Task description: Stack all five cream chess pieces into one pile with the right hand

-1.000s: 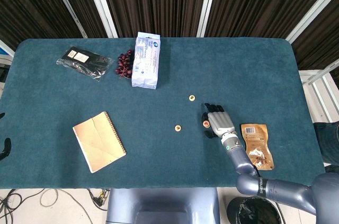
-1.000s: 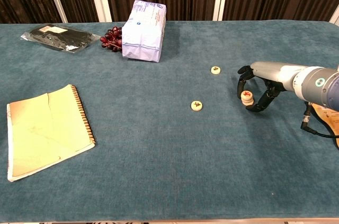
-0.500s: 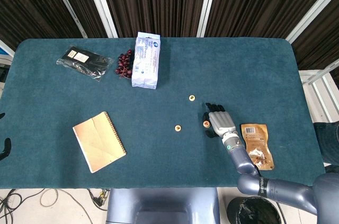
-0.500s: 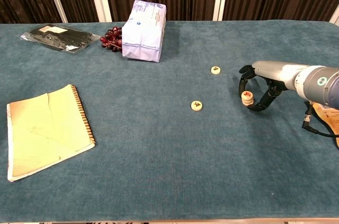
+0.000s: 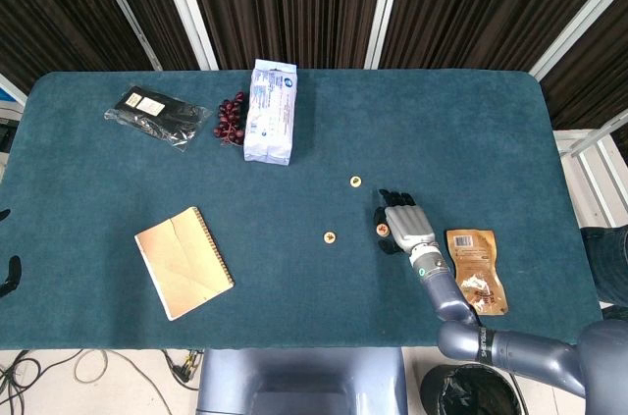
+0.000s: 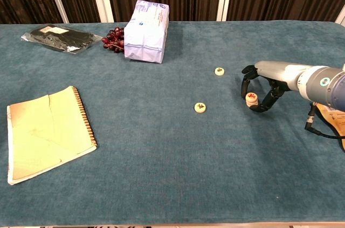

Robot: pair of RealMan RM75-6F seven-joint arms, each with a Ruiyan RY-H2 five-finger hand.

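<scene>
Roughly midway: right hand [image 6: 262, 89] at centre-right of the frame, fingers curled around a short pile [image 6: 251, 99] of cream pieces on the counter [image 6: 161, 147]; contact unclear. Two single pieces left: [image 6: 219, 71] and [image 6: 200, 108]. Pile count unreadable. Left hand unseen.

The right arm reaches in from the lower right edge, forearm low above the table. The right hand [image 5: 404, 224] [image 6: 262, 89] is arched palm down, its dark fingers [image 6: 246, 81] curved downward with tips near the surface (whether they press on anything I cannot tell).
</scene>
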